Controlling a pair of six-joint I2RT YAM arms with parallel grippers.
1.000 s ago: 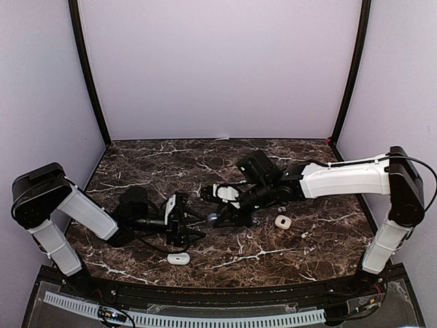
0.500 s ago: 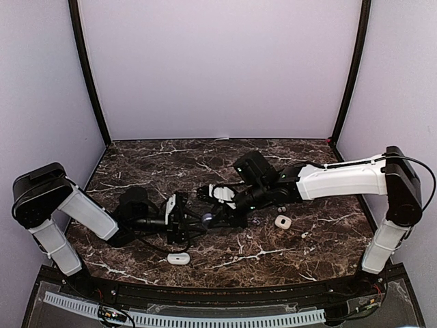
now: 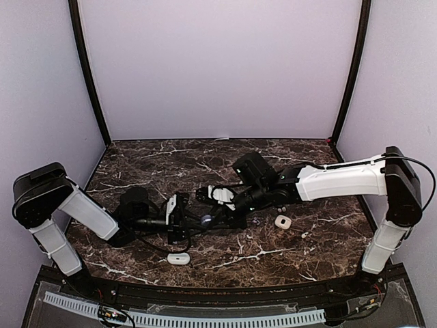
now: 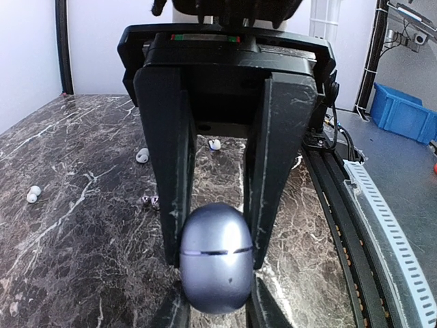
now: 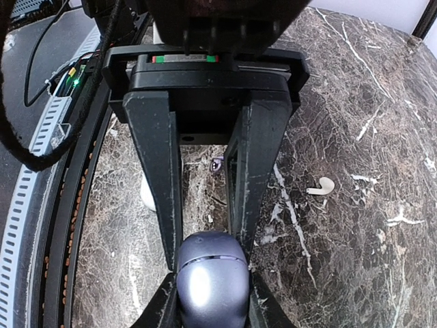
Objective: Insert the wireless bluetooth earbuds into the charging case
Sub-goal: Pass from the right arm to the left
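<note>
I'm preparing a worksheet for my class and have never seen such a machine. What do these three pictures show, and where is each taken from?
These are two robot arms bolted at the near edge of a dark marble table. The wide picture comes from a fixed camera above and behind them. The other two come from a camera on each wrist, looking along that arm's two fingers. The left hand and the right hand meet mid-table, both gripping one closed lavender case. On the table lie a closed white case and tiny loose buds, one being the white earbud.
</note>
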